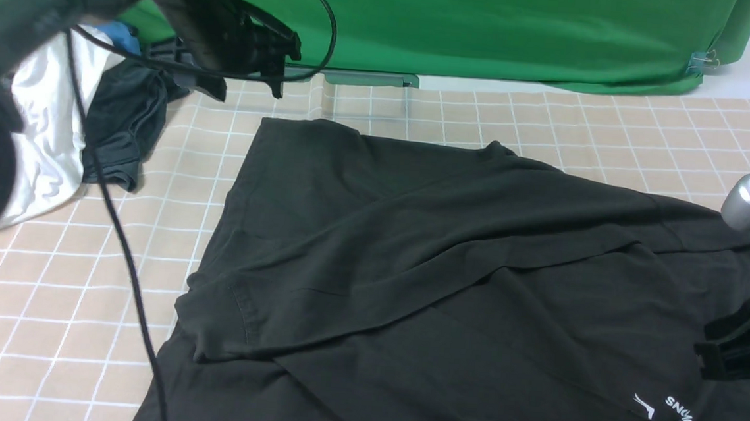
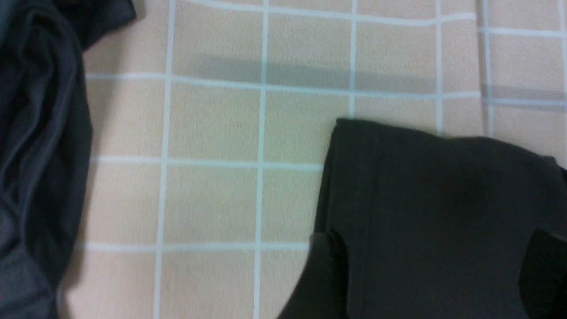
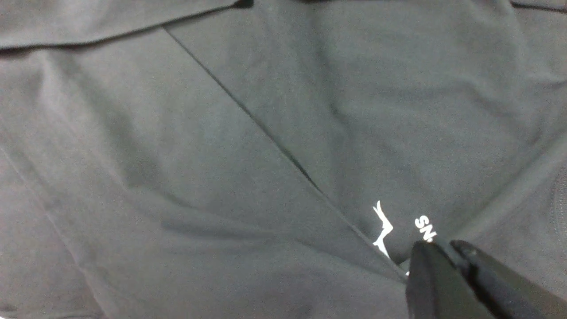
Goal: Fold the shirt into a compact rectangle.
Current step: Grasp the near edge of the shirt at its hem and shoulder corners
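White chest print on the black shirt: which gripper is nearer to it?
Right. The right gripper is shut with its tips just beside the print, well above the shirt; the left gripper hangs open above the shirt's far left corner.

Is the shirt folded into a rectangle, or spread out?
Partly folded: one flap of the shirt lies diagonally across its body; not a compact rectangle.

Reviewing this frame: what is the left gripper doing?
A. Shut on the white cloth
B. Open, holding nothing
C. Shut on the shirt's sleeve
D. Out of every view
B: in the left wrist view the left gripper has its fingers spread wide above the shirt corner, which lies flat with no cloth pinched between them.
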Controlling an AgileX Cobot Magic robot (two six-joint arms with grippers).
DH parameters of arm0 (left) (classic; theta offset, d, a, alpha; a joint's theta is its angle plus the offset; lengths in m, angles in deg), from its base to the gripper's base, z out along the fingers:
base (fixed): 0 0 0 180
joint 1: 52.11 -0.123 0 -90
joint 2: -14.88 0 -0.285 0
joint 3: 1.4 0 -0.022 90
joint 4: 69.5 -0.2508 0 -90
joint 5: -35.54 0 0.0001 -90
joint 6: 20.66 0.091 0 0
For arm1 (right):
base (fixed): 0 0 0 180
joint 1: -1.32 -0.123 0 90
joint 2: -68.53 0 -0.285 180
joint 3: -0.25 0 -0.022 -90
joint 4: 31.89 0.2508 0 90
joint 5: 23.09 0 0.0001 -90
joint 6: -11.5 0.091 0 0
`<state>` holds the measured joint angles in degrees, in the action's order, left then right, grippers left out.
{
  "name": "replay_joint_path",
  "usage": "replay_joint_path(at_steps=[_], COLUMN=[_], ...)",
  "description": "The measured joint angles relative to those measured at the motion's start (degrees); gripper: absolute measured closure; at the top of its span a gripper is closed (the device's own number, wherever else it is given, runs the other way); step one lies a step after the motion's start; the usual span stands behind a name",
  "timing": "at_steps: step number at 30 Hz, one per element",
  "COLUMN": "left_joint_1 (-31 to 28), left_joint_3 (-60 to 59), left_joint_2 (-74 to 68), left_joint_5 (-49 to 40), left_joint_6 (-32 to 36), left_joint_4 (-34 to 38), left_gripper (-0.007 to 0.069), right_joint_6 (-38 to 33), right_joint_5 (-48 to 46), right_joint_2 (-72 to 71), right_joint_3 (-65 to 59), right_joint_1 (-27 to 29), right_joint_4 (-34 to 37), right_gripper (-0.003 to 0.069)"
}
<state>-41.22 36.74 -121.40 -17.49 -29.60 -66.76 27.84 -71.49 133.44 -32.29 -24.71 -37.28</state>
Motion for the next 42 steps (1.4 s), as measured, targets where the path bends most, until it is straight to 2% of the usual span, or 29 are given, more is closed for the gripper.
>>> replay_joint_path(at_steps=[5, 13, 16, 18, 20, 21, 22, 23, 24, 25, 27, 32, 36, 39, 42], left_joint_1=[0.00, 0.00, 0.00, 0.00, 0.00, 0.00, 0.00, 0.00, 0.00, 0.00, -0.13, -2.21, -6.07, -8.66, -10.27], left_joint_3=[2.68, 2.94, 2.99, 3.05, 3.12, 3.12, 3.19, 3.26, 3.38, 3.42, 3.42, 3.62, 3.68, 3.68, 3.68], left_joint_2=[-5.46, -9.31, -10.42, -10.92, -10.94, -10.94, -10.94, -10.94, -10.94, -10.63, -9.56, -5.74, -4.02, -4.01, -4.01], left_joint_5=[4.26, 9.05, 9.11, 9.11, 9.28, 9.28, 9.22, 9.11, 8.87, 8.58, 7.73, 5.61, 4.11, 2.49, 0.52], left_joint_6=[2.93, 3.14, 4.41, 5.17, 6.08, 6.23, 6.59, 6.77, 7.35, 7.62, 7.67, 5.71, 4.04, 3.46, 5.65], left_joint_4=[0.33, -1.99, -0.59, 0.29, 1.73, 1.78, 2.31, 2.31, 2.17, 1.58, -0.49, -6.78, -8.23, -7.57, -2.25], left_gripper=[0.0081, 0.0083, 0.0124, 0.0179, 0.0283, 0.0309, 0.0424, 0.0455, 0.0537, 0.0575, 0.0601, 0.0607, 0.0606, 0.0606, 0.0606], right_joint_6=[0.42, 1.11, 1.36, 1.61, 1.89, 1.89, 1.89, 1.95, 2.01, 2.22, 3.25, 4.49, 4.20, 2.74, 1.61], right_joint_5=[0.00, 0.19, 0.19, 0.24, 0.24, 0.24, 0.30, 0.36, 0.40, 0.40, 0.42, 0.46, 0.42, 0.48, 0.60], right_joint_2=[0.47, 0.53, 0.53, 0.53, 0.53, 0.53, 0.53, 0.53, 0.53, 0.65, 1.11, 3.86, 6.07, 7.36, 8.03], right_joint_3=[0.00, 0.00, 0.00, 0.00, 0.00, 0.00, 0.00, 0.00, 0.00, 0.00, 0.00, 0.06, 0.29, 0.96, 2.37], right_joint_1=[0.00, 0.00, 0.00, 0.00, 0.00, 0.00, 0.00, 0.00, 0.00, 0.00, 0.00, 1.78, 5.73, 8.74, 11.07], right_joint_4=[0.00, 0.00, 0.00, 0.00, 0.00, 0.00, 0.00, 0.00, -0.06, -0.18, -0.93, -2.29, -2.55, -2.73, -2.86], right_gripper=[0.0587, 0.0587, 0.0588, 0.0588, 0.0588, 0.0588, 0.0588, 0.0588, 0.0588, 0.0588, 0.0588, 0.0588, 0.0588, 0.0588, 0.0588])
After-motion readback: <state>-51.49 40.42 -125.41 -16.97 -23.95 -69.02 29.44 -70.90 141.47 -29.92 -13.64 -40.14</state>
